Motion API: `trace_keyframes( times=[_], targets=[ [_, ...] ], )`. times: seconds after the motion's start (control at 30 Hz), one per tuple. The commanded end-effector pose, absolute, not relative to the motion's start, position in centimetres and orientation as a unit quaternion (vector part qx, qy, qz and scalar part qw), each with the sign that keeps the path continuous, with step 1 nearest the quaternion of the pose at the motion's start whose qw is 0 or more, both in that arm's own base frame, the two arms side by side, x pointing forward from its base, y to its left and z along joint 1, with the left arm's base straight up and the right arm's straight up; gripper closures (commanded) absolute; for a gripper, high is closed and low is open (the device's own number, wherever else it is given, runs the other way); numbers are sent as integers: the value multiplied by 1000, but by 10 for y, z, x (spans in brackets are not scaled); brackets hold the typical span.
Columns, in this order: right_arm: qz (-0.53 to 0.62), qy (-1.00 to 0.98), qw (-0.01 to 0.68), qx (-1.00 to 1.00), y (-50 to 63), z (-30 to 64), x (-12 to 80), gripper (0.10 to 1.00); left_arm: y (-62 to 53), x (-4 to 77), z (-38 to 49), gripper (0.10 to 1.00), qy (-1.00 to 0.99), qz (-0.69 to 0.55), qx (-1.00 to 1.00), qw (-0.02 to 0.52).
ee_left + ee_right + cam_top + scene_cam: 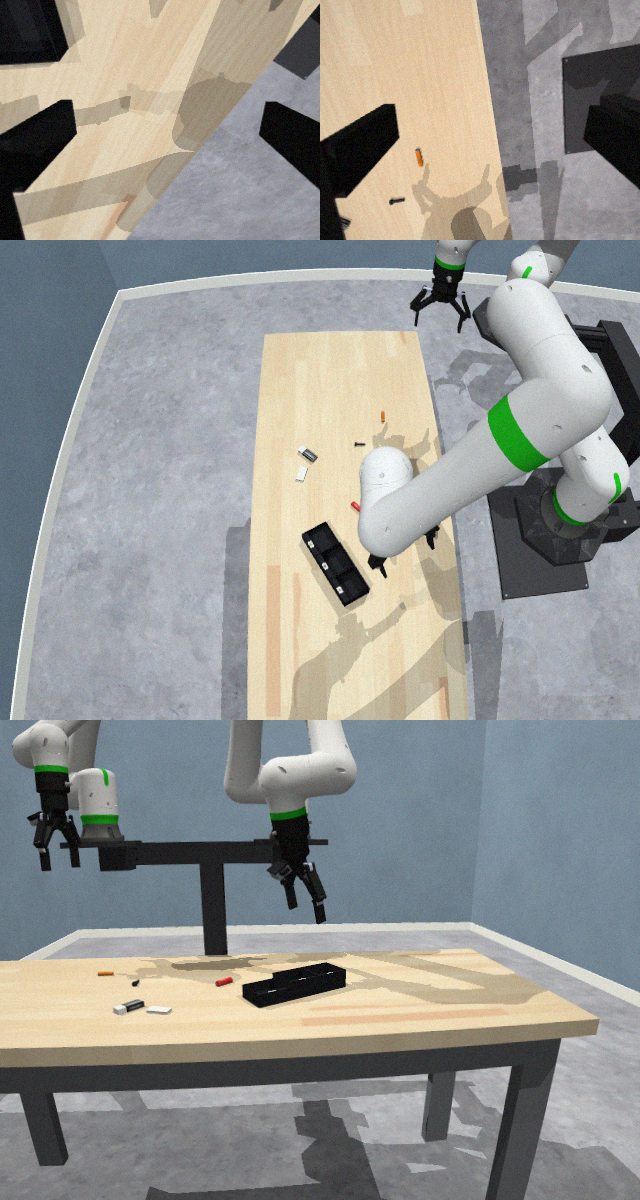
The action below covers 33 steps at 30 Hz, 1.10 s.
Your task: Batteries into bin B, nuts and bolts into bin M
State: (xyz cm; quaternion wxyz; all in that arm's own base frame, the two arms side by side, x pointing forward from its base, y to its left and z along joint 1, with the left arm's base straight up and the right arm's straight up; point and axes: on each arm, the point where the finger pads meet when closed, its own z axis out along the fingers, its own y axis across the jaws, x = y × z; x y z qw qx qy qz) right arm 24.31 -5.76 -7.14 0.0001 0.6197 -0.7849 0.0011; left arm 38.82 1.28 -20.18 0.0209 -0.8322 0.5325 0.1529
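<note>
Well, five loose things lie on the wooden table (289,395) (387,1027) (105,155) (435,75), beside one black tray (331,579) (305,992) (52,30) split into three compartments. The tray carries three white labels, their letters too small to read, and it sits flat on the table, towards the right of the loose things in the exterior view.

Two are battery-like cylinders: the orange battery (382,416) (105,973) (419,158) at the far left in that view, and the red battery (355,506) (223,981), near the tray's left end but apart from it. One black bolt (359,444) (135,982) (397,201) lies between them, closer to the orange one. On the near left are one sleeved eraser (307,453) (128,1007) (345,222) and, just to its right, one white block (301,474) (158,1010). All five are outside the tray.

Both grippers hang above table height with their two fingers spread wide and nothing between them. The left gripper (408,561) (307,913) (168,117) is tilted, on the far side of the tray; the right gripper (437,327) (61,867) (491,122) points down at the far left.
</note>
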Motion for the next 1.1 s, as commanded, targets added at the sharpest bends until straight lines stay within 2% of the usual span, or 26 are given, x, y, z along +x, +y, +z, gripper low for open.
trace_keyframes(
  times=[0.0, 1.07],
  targets=[
    [1, -785, 0, 620, -58, -71, 244, 98, 8, 393, -199, 98, 500, 141, -854, 24],
    [1, -785, 0, 620, -58, -71, 244, 98, -17, 428, -174, 98, 241, 60, -969, 19]
  ],
)
